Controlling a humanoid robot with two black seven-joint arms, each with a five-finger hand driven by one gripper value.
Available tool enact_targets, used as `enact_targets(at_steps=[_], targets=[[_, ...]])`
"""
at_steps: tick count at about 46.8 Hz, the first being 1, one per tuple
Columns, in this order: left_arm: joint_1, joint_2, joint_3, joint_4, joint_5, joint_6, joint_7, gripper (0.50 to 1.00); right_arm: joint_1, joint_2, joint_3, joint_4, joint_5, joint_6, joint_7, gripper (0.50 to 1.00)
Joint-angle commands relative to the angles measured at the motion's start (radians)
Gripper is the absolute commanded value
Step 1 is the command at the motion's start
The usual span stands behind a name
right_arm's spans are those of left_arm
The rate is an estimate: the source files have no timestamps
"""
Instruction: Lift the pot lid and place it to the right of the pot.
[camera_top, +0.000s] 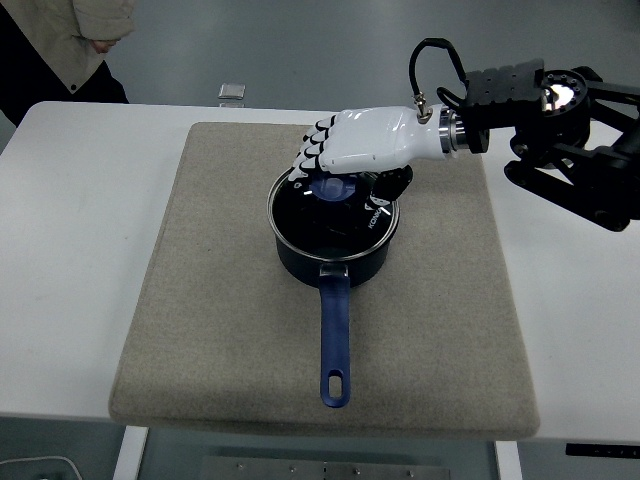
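- The pot lid (330, 205), dark glass with a metal rim and a blue knob (336, 188), sits flat on the pot (333, 250); nothing shows it raised or tilted, so the lift is judged not yet done.
- The pot is dark blue and stands on the grey mat (220, 300), toward the mat's far edge and roughly midway between its left and right edges. Its long blue handle (335, 335) points at the near edge of the surface (60, 250).
- The right robot hand (350, 145), white with black-jointed fingers, hovers directly over the knob, palm down, fingers pointing toward the left edge of the surface. Its fingers (310, 150) are curled a little over the far side of the lid, and the dark thumb (390, 185) hangs down at the lid's right rim.
- The knob is not pinched yet: it shows beneath the open hand. It looks like reaching for a hold rather than a firm clasp.
- The left robot hand is out of view.
- Left to do, as I judge it: secure the knob, raise the lid clear, carry it toward the right edge, and set it on the bare mat to the right of the pot.
- A person (60, 45) stands past the far left corner.
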Motion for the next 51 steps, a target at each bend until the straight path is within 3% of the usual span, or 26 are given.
enact_targets(at_steps=[1,37,40,44,48,51], targets=[[0.0,0.0,0.0,0.0,0.0,0.0,0.0,1.0,0.001,0.002,0.0,-0.004,0.0,-0.006,0.0,0.905],[0.0,0.0,0.0,0.0,0.0,0.0,0.0,1.0,0.001,0.019,-0.053,-0.035,-0.008,-0.029,0.0,0.889],[0.0,0.0,0.0,0.0,0.0,0.0,0.0,1.0,0.001,0.02,-0.056,-0.035,-0.008,-0.029,0.0,0.848],[0.0,0.0,0.0,0.0,0.0,0.0,0.0,1.0,0.001,0.02,-0.062,-0.035,-0.008,-0.029,0.0,0.724],[0.0,0.0,0.0,0.0,0.0,0.0,0.0,1.0,0.004,0.022,-0.074,-0.035,-0.011,-0.029,0.0,0.505],[0.0,0.0,0.0,0.0,0.0,0.0,0.0,1.0,0.004,0.022,-0.074,-0.036,-0.01,-0.027,0.0,0.5]])
